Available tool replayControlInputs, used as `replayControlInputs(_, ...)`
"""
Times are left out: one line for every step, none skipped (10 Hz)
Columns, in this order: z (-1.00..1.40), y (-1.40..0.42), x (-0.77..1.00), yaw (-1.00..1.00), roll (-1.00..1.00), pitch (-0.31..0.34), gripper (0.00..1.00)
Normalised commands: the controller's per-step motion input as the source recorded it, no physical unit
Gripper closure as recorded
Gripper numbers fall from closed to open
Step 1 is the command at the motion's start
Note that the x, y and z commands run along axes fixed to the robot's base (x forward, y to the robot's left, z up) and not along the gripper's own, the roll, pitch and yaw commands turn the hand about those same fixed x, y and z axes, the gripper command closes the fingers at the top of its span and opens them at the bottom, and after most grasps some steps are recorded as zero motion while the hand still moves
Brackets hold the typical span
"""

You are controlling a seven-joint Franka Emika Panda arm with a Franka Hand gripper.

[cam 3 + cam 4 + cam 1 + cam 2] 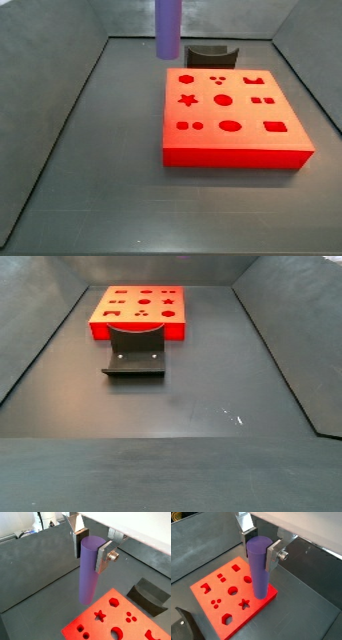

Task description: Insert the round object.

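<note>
My gripper (pixel 90 554) is shut on the upper end of the purple rod (pixel 87 577), which hangs upright between the silver fingers (pixel 103 556); both wrist views show this grip (pixel 260 554). In a side view only the rod (pixel 167 28) shows, held high in the air, and the gripper is out of frame above it. The rod (pixel 258 572) hangs above the red block (pixel 231 592), near one of its edges. The red block (pixel 234 115) lies flat on the floor and has several shaped holes, among them a large round hole (pixel 229 126).
A dark grey block with a curved notch (pixel 210 55) lies on the floor against one edge of the red block (pixel 138 308); it also shows in the other side view (pixel 135 356) and in a wrist view (pixel 148 596). Grey walls enclose the floor on all sides.
</note>
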Motion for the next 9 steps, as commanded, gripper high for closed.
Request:
replayControlInputs(-0.19,0.00,0.10,-0.01,-0.05,0.000,1.00)
replayControlInputs(-0.21,0.05,-0.13,0.00,-0.14,-0.049,1.00)
replayControlInputs(-0.10,0.00,0.49,0.08,0.00,-0.067,1.00)
replayControlInputs(0.00,0.00,0.92,0.19,0.03,-0.089,1.00)
replayControlInputs(0.00,0.00,0.84,0.22,0.01,-0.154,1.00)
replayControlInputs(0.00,0.01,0.78,0.24,0.02,-0.186,1.00)
replayControlInputs(0.00,0.10,0.71,0.29,0.11,-0.116,1.00)
replayControlInputs(-0.17,0.00,0.54,0.28,0.20,0.000,1.00)
replayControlInputs(-0.32,0.00,0.67,0.31,0.26,0.133,1.00)
